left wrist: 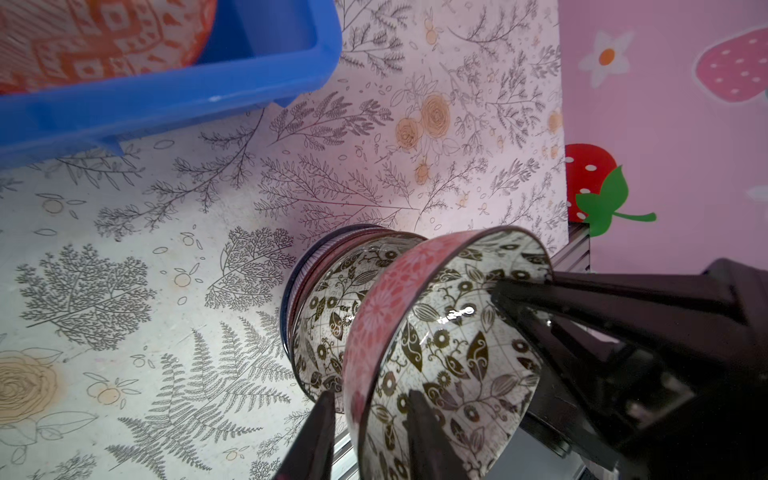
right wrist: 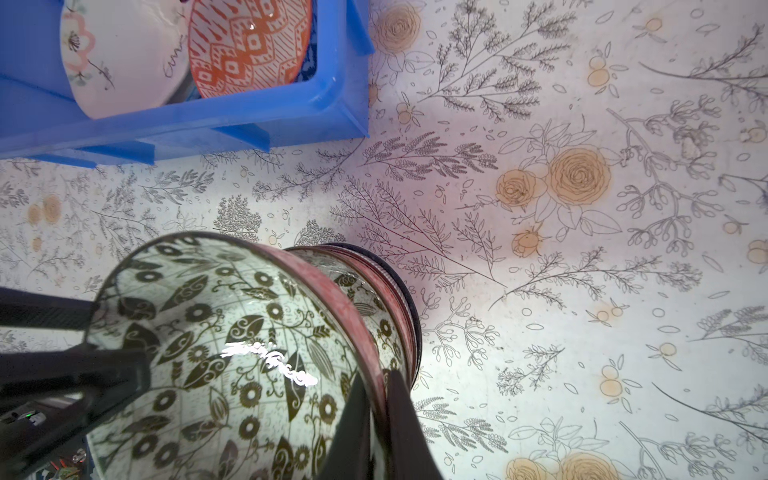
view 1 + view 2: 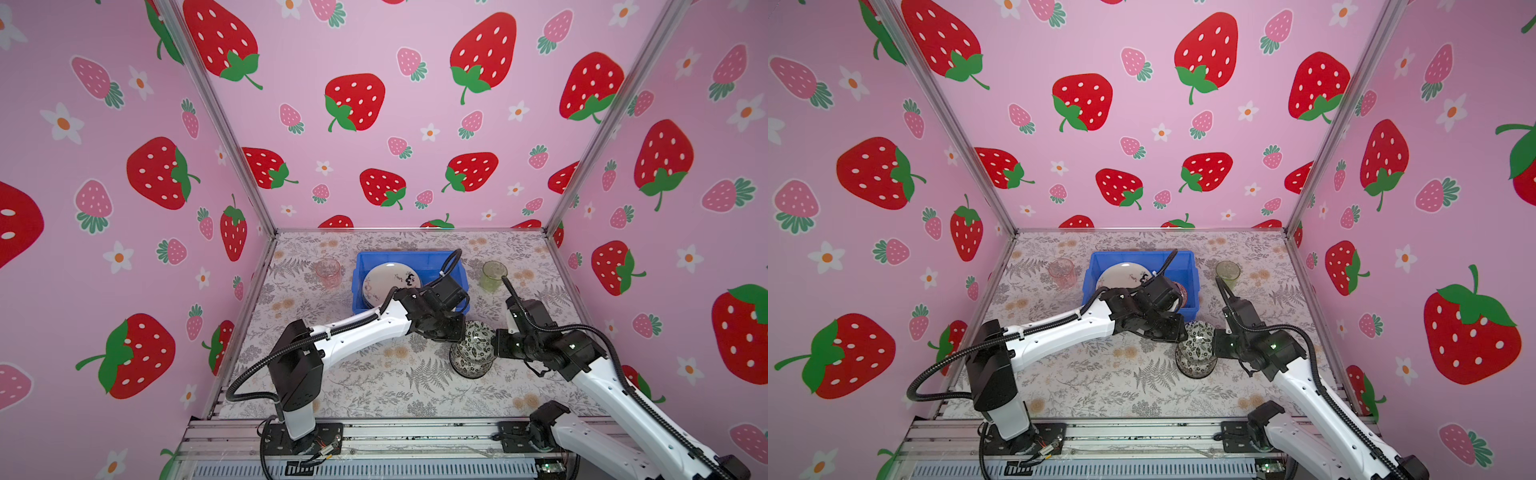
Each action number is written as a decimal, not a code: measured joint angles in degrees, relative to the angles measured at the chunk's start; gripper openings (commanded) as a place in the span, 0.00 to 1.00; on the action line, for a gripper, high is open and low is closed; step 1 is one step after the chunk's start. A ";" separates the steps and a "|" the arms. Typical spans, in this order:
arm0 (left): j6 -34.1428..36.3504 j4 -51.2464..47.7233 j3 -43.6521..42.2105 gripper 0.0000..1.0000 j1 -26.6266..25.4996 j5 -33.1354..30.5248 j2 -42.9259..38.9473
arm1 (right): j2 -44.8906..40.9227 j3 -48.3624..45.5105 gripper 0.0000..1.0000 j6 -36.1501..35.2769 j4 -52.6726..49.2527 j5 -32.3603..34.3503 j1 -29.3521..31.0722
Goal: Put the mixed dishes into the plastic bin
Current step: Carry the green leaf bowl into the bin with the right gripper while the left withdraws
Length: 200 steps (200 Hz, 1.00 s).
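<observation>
1. Two pincers meet at one small ceramic bowl [image 3: 478, 334], black-and-white leaf pattern inside and pink floral outside. The right gripper [image 2: 378, 376] is clamped on its rim, one finger inside the wall and one outside. The left gripper [image 1: 370, 399] straddles the opposite rim with its jaws parted and a gap showing beside the wall.
2. The bowl is tilted and sits just above a stack of small patterned bowls [image 3: 469, 365]. The stack stands on the floral table cover [image 3: 374, 386], near the front right corner of the bright blue rectangular plastic bin [image 3: 360, 286].
3. The right wrist view looks into the bin, where a cream floral round plate [image 2: 120, 54] and an orange patterned bowl [image 2: 249, 45] lie side by side. In both top views the left arm covers much of the bin.
4. Only the top views show the pink glass cup [image 3: 328, 272] left of the bin and the green glass cup [image 3: 493, 275] right of it, both upright on the table.
5. The left arm reaches diagonally from its near-left base across the middle, its wrist bent beside the bin's front wall. The right arm stretches in from the near right, with its gripper pointing left at the bowl.
</observation>
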 measured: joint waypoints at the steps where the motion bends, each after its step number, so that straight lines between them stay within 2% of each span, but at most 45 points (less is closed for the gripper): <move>1: -0.04 0.00 0.00 0.41 0.07 0.00 -0.09 | 0.04 0.07 0.00 0.00 0.00 0.00 0.00; 14: 0.66 -0.15 -0.02 0.50 1.33 -0.11 -1.60 | 1.31 1.84 0.00 -0.17 -0.04 0.07 0.00; 39: 2.01 -0.72 -0.22 0.79 5.49 -0.37 -5.42 | 5.33 5.81 0.00 -1.09 -0.15 0.35 0.00; 55: 3.43 -1.70 -0.35 0.87 9.18 -0.76 -8.33 | 8.17 8.37 0.00 -1.64 -0.13 0.55 0.04; 78: 5.57 -3.23 -0.98 0.91 15.82 -0.85 -13.05 | 12.63 12.68 0.00 -2.58 -0.04 0.87 0.04; 121: 12.39 -7.17 -1.22 0.92 29.68 -0.92 -19.93 | 23.67 21.73 0.00 -3.98 1.53 1.29 0.04; 165: 18.88 -7.69 -4.70 0.92 37.57 0.83 -20.92 | 34.91 29.99 0.00 -4.68 3.89 1.36 0.04; 200: 19.76 -6.47 -9.01 0.92 42.84 4.20 -20.06 | 42.64 34.77 0.00 -4.87 5.62 1.36 0.04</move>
